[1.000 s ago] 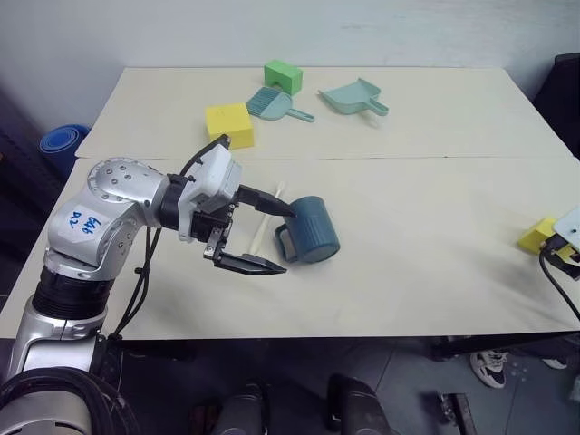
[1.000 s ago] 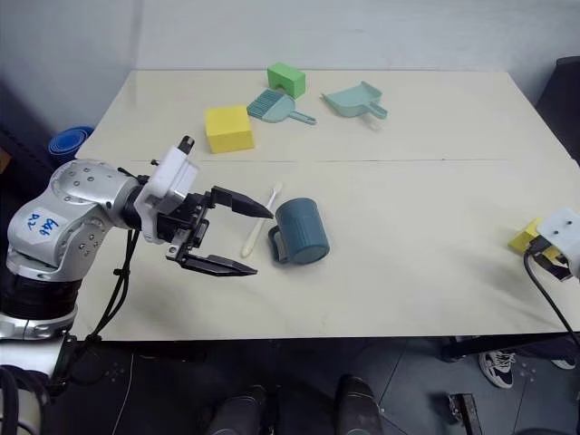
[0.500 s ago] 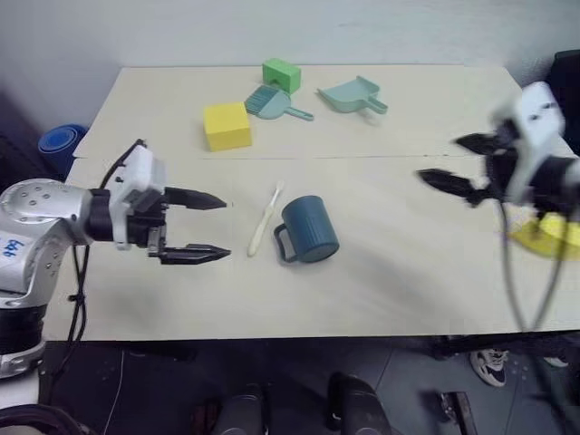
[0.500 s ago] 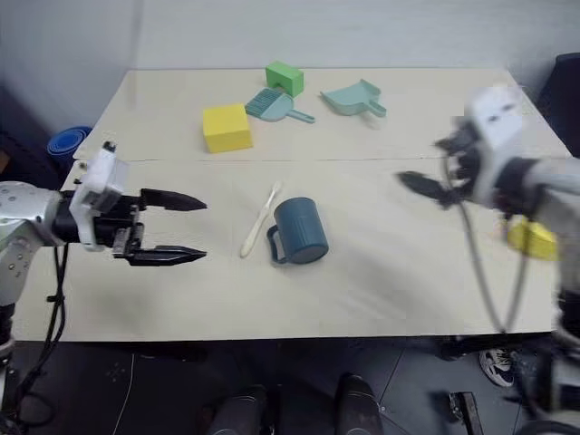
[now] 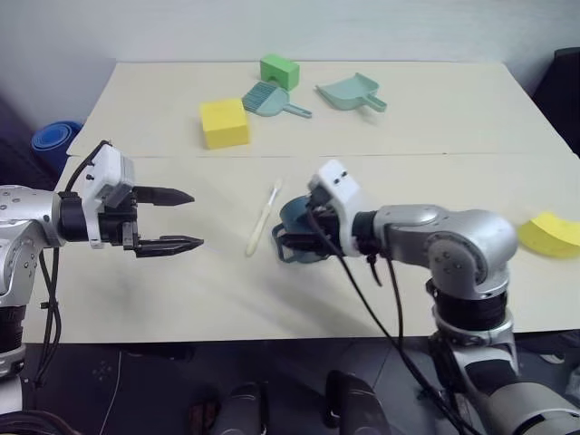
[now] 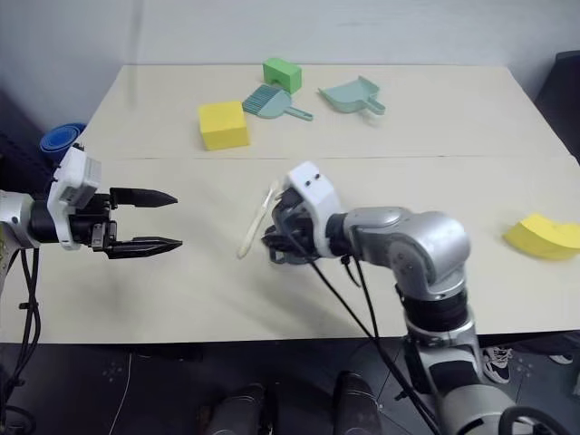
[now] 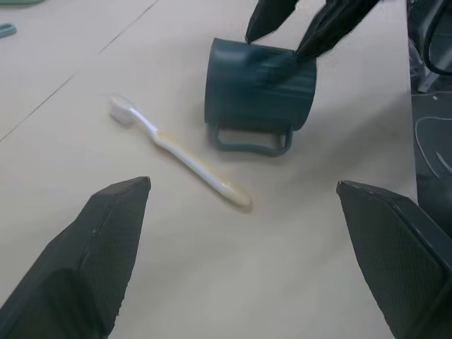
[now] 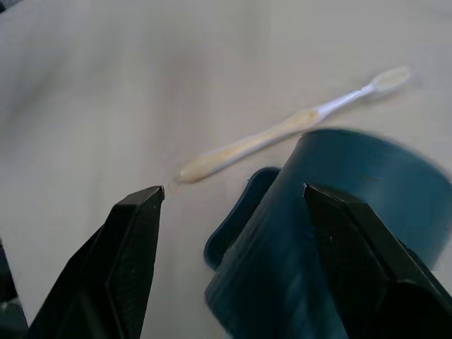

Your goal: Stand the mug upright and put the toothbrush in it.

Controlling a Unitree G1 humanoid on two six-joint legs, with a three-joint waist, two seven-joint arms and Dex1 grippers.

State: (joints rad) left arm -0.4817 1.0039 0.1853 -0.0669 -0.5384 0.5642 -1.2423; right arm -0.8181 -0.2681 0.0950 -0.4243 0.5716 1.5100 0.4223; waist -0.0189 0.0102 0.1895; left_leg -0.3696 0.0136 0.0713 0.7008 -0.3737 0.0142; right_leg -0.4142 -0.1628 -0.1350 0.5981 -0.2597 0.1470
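Black right tool (image 7: 286,25) straddles the lying mug (image 7: 258,85), fingers apart.

On the table (image 5: 408,299) before you, the mug (image 7: 259,94) lies on its side at centre, the toothbrush (image 5: 264,218) flat just beside it at its nine o'clock. The right gripper (image 7: 291,28) reaches over the mug. The left gripper (image 5: 181,219) hangs well apart at nine o'clock. Two blocks (image 5: 224,122), hand brush (image 5: 268,100) and dustpan (image 5: 350,91) sit at twelve; a wedge (image 5: 551,233) at three.

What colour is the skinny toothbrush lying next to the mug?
The slim stick-like toothbrush is cream-white, yellower along its handle; the left wrist view shows it best.
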